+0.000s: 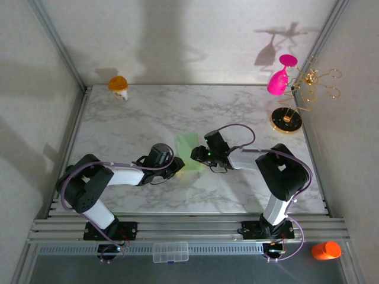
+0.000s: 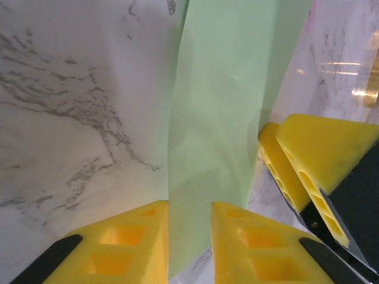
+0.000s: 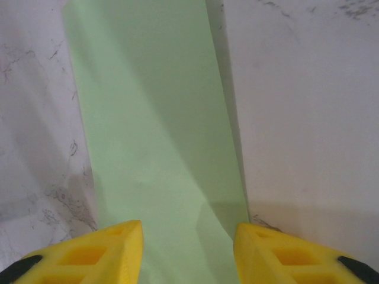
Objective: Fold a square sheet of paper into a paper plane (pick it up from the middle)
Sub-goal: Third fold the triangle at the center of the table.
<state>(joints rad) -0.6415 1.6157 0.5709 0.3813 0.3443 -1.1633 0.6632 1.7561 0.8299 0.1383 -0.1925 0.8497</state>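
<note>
The pale green sheet of paper (image 1: 188, 148) lies on the marble table (image 1: 130, 118) between my two grippers and looks like a long narrow strip. In the left wrist view the paper (image 2: 225, 106) runs up between my yellow fingers, one long side raised along a fold. My left gripper (image 2: 190, 204) straddles its near end with a narrow gap and is closing (image 1: 176, 165). The right gripper (image 3: 188, 225) is partly open over the paper (image 3: 154, 118), which lies flat with a faint diagonal crease. From above, the right gripper (image 1: 197, 155) sits at the strip's right edge.
The right arm's yellow fingers (image 2: 314, 165) are close beside the left gripper. A gold stand (image 1: 286, 120) and a pink glass (image 1: 277, 80) occupy the back right corner. An orange-capped object (image 1: 118, 84) sits back left. Metal frame rails line the table's sides.
</note>
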